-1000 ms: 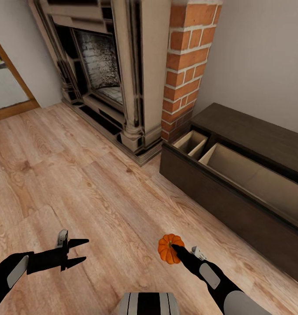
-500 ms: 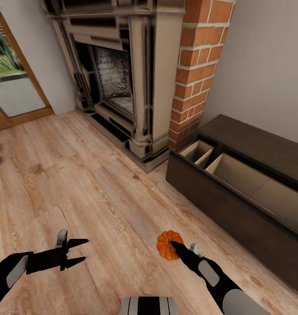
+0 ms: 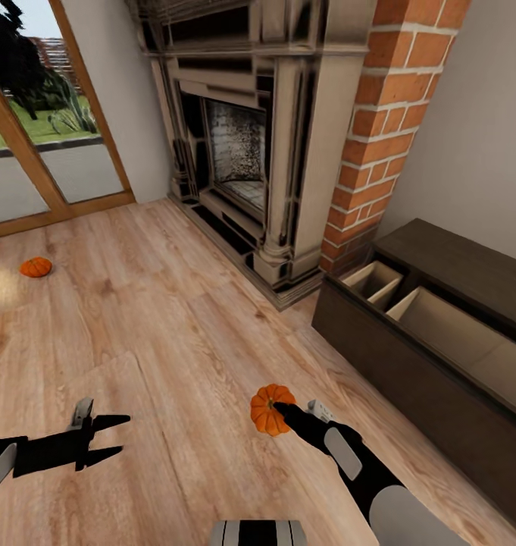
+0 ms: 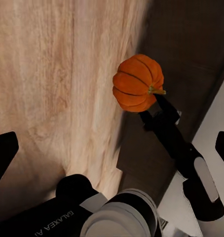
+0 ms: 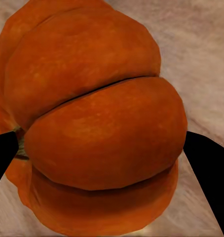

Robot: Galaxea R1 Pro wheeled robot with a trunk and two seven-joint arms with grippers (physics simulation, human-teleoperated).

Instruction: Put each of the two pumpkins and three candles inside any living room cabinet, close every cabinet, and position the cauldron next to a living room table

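We hold one pumpkin (image 3: 270,409) clamped in our right gripper (image 3: 282,412), carried clear of the floor (image 3: 174,334) near the cabinet's (image 3: 409,364) open drawer; left gripper (image 3: 110,436) gapes empty

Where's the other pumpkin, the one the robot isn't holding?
In the head view, the loose pumpkin lies on the wood floor at far left, near the glass door, well away from the fireplace.

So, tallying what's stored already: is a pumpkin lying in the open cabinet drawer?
No. One pumpkin is in the right gripper, the other pumpkin lies on the floor.
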